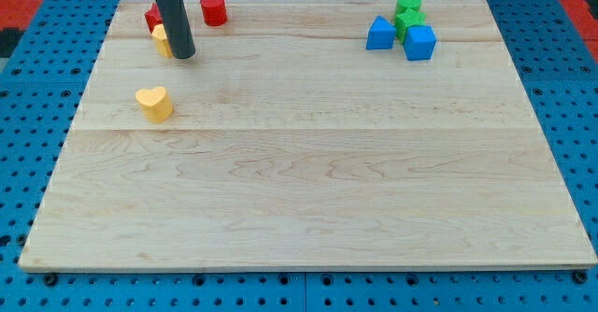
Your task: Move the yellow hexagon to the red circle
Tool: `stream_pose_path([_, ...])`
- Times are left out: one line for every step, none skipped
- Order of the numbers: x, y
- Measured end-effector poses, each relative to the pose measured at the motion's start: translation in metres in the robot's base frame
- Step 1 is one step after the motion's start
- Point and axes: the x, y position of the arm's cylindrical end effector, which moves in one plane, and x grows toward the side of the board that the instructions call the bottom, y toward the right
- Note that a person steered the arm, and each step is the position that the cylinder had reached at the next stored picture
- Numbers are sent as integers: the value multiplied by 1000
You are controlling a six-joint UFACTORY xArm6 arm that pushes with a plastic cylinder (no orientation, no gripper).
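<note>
My tip point(183, 54) rests on the board at the view's top left. It stands right against a yellow block point(162, 40), largely hidden behind the rod, so its shape is unclear. A red block point(152, 17) sits just above that yellow block, touching it, also partly hidden. The red circle point(214, 8) stands a little to the view's right of the rod, near the top edge. A yellow heart point(154, 103) lies below and left of the tip.
A cluster at the view's top right holds a blue triangle-like block point(379, 34), a blue cube point(420, 42) and two green blocks point(407, 13). The wooden board point(308, 181) lies on a blue pegboard.
</note>
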Motion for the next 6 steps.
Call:
stream_pose_path([17, -87])
stream_pose_path([-1, -90])
stream_pose_path([-28, -40])
stream_pose_path([-28, 41])
stream_pose_path([-26, 63])
stream_pose_path([-26, 81])
